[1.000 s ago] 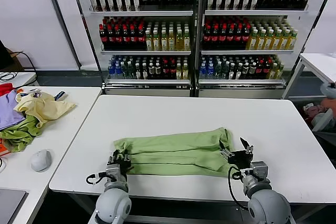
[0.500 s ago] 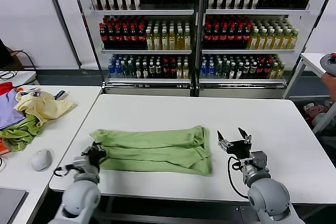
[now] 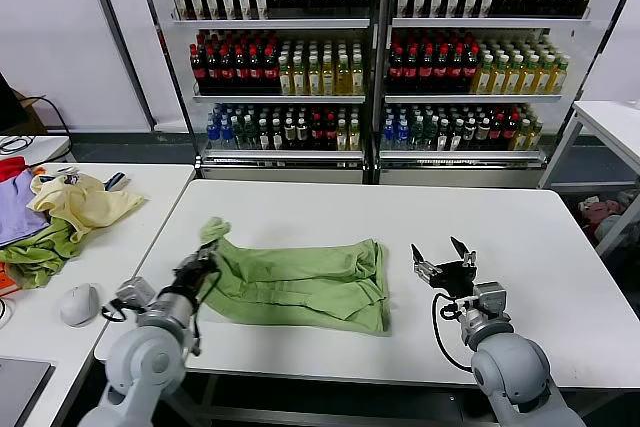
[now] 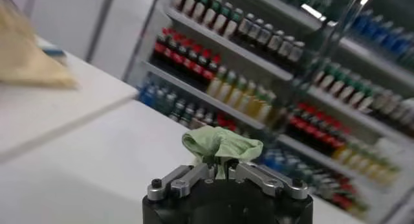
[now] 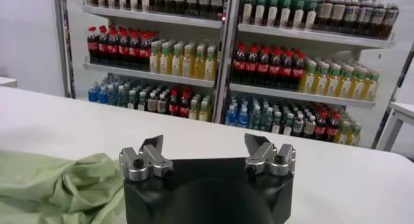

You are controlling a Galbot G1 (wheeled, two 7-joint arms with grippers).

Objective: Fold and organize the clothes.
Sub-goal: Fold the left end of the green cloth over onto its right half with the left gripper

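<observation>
Left gripper (image 3: 203,265) clamped on a bunched end of the shirt (image 3: 300,282), lifting that corner off the table (image 3: 330,209), likely to carry it over for a fold. Right gripper (image 3: 441,269) stands wide open just beside the shirt's other end, holding nothing. Shirt lies as 1 long band along the near table edge

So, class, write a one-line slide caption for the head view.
Left end effector lifts one end of the green polo shirt on the white table; right end effector waits open.
</observation>
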